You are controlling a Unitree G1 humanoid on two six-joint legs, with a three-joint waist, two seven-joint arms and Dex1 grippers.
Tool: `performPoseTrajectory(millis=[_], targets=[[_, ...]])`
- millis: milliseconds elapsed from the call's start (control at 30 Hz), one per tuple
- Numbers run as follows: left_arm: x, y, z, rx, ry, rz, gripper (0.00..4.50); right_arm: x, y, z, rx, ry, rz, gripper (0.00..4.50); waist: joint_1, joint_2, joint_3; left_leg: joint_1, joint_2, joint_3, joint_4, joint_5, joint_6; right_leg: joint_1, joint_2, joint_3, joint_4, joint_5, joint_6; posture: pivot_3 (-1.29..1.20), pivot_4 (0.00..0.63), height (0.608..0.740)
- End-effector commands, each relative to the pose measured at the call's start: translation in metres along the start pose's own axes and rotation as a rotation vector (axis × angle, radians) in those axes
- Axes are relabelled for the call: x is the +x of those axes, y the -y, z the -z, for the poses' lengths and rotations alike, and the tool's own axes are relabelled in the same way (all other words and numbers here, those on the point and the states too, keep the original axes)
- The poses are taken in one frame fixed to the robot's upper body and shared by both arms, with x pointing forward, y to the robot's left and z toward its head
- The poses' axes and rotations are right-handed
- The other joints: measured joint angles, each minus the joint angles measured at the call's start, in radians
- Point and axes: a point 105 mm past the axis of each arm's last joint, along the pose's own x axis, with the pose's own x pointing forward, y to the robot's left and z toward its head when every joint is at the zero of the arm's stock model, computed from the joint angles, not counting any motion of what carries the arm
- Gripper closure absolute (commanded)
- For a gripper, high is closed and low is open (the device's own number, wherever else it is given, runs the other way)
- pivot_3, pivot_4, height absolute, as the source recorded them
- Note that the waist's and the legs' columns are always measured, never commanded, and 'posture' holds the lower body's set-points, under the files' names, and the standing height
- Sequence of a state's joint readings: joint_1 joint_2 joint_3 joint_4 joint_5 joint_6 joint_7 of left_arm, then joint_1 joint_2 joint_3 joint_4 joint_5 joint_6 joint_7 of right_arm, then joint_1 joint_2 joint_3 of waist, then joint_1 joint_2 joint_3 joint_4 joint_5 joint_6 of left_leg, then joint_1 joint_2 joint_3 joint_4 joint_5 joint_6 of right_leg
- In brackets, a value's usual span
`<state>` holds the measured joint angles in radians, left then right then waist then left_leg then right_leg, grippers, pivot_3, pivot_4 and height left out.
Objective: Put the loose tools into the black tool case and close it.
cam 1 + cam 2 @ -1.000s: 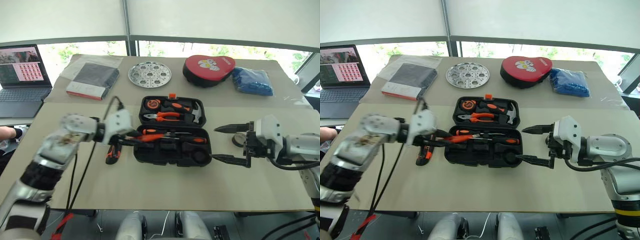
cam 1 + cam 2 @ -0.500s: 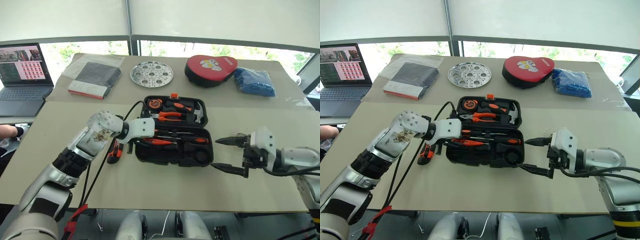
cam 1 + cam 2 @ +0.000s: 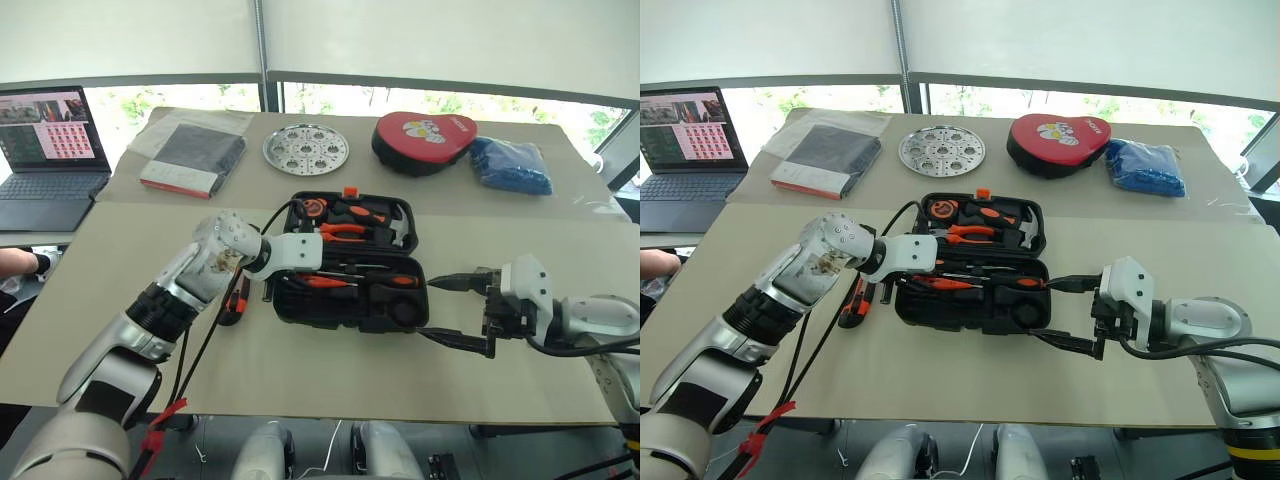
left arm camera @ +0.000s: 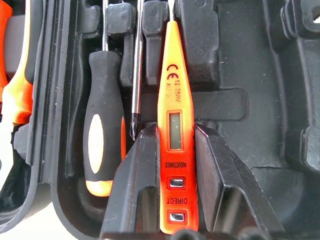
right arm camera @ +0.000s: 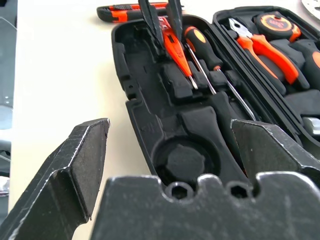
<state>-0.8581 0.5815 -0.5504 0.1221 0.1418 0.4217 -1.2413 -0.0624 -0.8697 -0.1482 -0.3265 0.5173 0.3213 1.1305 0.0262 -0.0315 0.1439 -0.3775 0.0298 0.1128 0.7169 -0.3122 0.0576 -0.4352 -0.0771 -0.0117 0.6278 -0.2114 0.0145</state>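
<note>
We counted two screwdrivers [image 4: 102, 135] seated in the open black tool case [image 3: 350, 300], one utility knife [image 3: 234, 302] on the table left of it. Left gripper [image 4: 172, 150] pinched the orange tester screwdriver [image 4: 172, 105] over the case's near half. Right gripper [image 3: 455, 310] spread wide, empty, right of the case.

– What do I have in front of me?
– The open black moulded-plastic tool case [image 3: 350, 262] lies mid-table; the black-and-orange utility knife [image 3: 233, 303] sits on the table just left of it
– And behind?
– I see the round perforated metal plate [image 3: 306, 149], with the red heart-shaped pouch [image 3: 425, 139] to its right
</note>
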Motion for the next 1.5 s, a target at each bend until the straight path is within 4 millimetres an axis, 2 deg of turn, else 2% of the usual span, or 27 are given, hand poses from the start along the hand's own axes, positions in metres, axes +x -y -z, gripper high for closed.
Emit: performPoseTrajectory(millis=[33, 333, 633, 800, 967, 1133, 1367, 1500], targets=[[0.003, 0.006, 0.013, 0.004, -0.087, 0.043, 3.61, 0.001, 0.0, -0.014, -0.023, 0.035, -0.003, 0.0, -0.002, 0.0, 0.0, 0.0, 0.0, 0.0, 0.0, 0.0, 0.0, 0.0, 0.0, 0.0, 0.0, 0.0, 0.0, 0.0, 0.15, 0.74], [-0.005, 0.018, 0.032, -0.038, -0.177, 0.094, 3.61, 0.009, -0.002, -0.026, -0.015, 0.049, -0.004, 0.0, -0.021, 0.0, 0.0, 0.002, 0.001, 0.0, -0.001, 0.0, -0.001, 0.0, 0.002, 0.002, 0.002, 0.0, 0.0, 0.0, 0.15, 0.74], [-0.013, 0.008, 0.027, -0.022, -0.201, 0.05, 3.61, 0.009, 0.002, -0.021, -0.012, 0.044, -0.001, 0.0, -0.03, 0.0, 0.0, 0.004, 0.002, 0.0, -0.002, 0.0, -0.001, 0.0, 0.003, 0.003, 0.002, 0.0, 0.0, 0.0, 0.15, 0.74], [-0.01, 0.006, 0.04, 0.035, -0.288, 0.048, 3.61, 0.009, 0.002, -0.017, -0.008, 0.045, -0.003, 0.0, -0.029, 0.0, 0.0, 0.004, 0.001, 0.0, -0.002, 0.0, -0.001, 0.0, 0.002, 0.003, 0.002, 0.0, 0.0, 0.0, 0.15, 0.74], [0.003, 0.003, 0.031, 0.038, -0.273, 0.071, 3.61, 0.01, 0.0, -0.013, 0.005, 0.046, -0.017, 0.0, -0.025, 0.001, 0.0, 0.01, 0.002, 0.0, -0.002, 0.0, 0.0, 0.008, 0.002, 0.002, 0.001, 0.0, 0.0, 0.0, 0.15, 0.74], [0.006, -0.001, 0.023, 0.026, -0.252, 0.063, 3.61, 0.012, -0.002, -0.013, 0.006, 0.054, -0.021, 0.0, -0.016, 0.001, -0.001, 0.011, 0.002, 0.0, -0.002, 0.0, 0.0, 0.01, 0.001, 0.003, 0.001, 0.0, 0.0, 0.0, 0.15, 0.74], [-0.003, -0.006, -0.002, -0.022, -0.107, 0.028, 3.61, 0.012, -0.005, -0.016, 0.016, 0.062, -0.028, 0.0, -0.012, 0.002, -0.001, 0.009, 0.001, -0.001, -0.001, 0.0, 0.001, 0.01, 0.001, 0.002, 0.001, 0.0, 0.0, 0.0, 0.15, 0.74], [-0.008, -0.01, -0.01, -0.003, -0.09, 0.004, 3.61, 0.013, -0.006, -0.016, 0.025, 0.064, -0.031, 0.0, -0.012, 0.002, -0.001, 0.008, 0.001, -0.001, -0.001, 0.0, 0.002, 0.008, 0.001, 0.002, 0.0, 0.0, 0.0, 0.0, 0.15, 0.74]])
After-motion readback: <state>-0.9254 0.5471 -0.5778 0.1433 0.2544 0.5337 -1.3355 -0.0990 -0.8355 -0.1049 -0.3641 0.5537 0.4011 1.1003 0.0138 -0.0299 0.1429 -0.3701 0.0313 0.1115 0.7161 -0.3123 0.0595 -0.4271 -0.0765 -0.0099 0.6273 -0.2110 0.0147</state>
